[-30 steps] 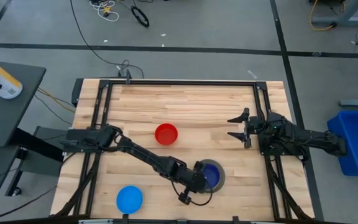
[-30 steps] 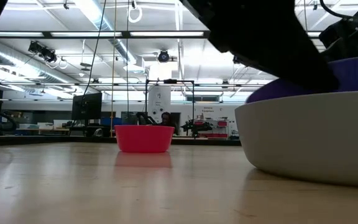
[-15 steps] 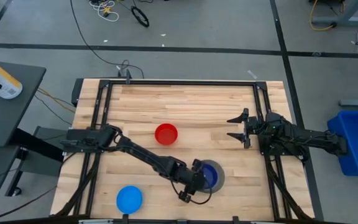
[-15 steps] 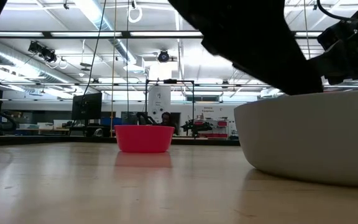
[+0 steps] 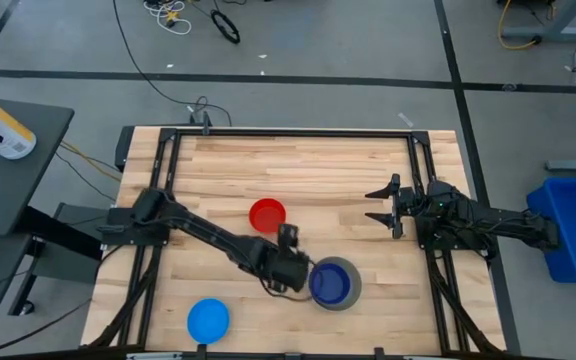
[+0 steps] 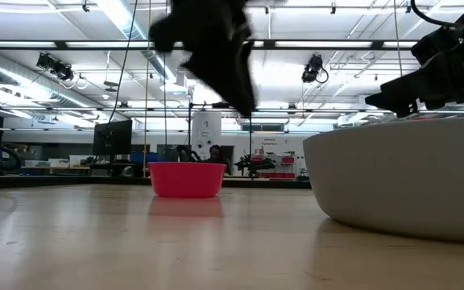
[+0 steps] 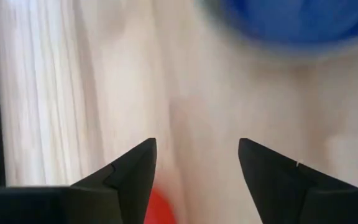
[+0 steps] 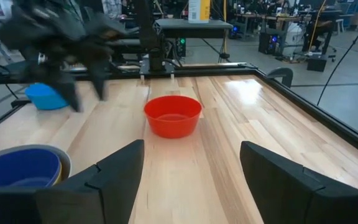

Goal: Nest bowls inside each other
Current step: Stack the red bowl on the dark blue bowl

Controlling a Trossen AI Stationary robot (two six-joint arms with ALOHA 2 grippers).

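A dark blue bowl [image 5: 330, 283] sits nested inside the grey bowl [image 5: 351, 290] near the table's front middle. The grey bowl [image 6: 401, 181] rests on its base. My left gripper [image 5: 298, 272] hovers open just left of that stack, above the table, with nothing between its fingers [image 7: 138, 168]. A red bowl [image 5: 266, 214] stands upright at mid-table, and a bright blue bowl [image 5: 208, 320] at the front left. My right gripper [image 5: 383, 205] waits open at the right side, above the table.
Black frame rails [image 5: 163, 200] run along the table's left, far and right sides. Bare wood lies between the red bowl and the far edge. The red bowl [image 8: 173, 115] stands straight ahead of my right gripper [image 8: 191, 162].
My left gripper has opened and let go of the dark blue bowl, which has dropped from a tilt on the grey bowl's rim down inside it. The gripper has then risen and drawn back toward the table's left and the red bowl, tipping its fingers up.
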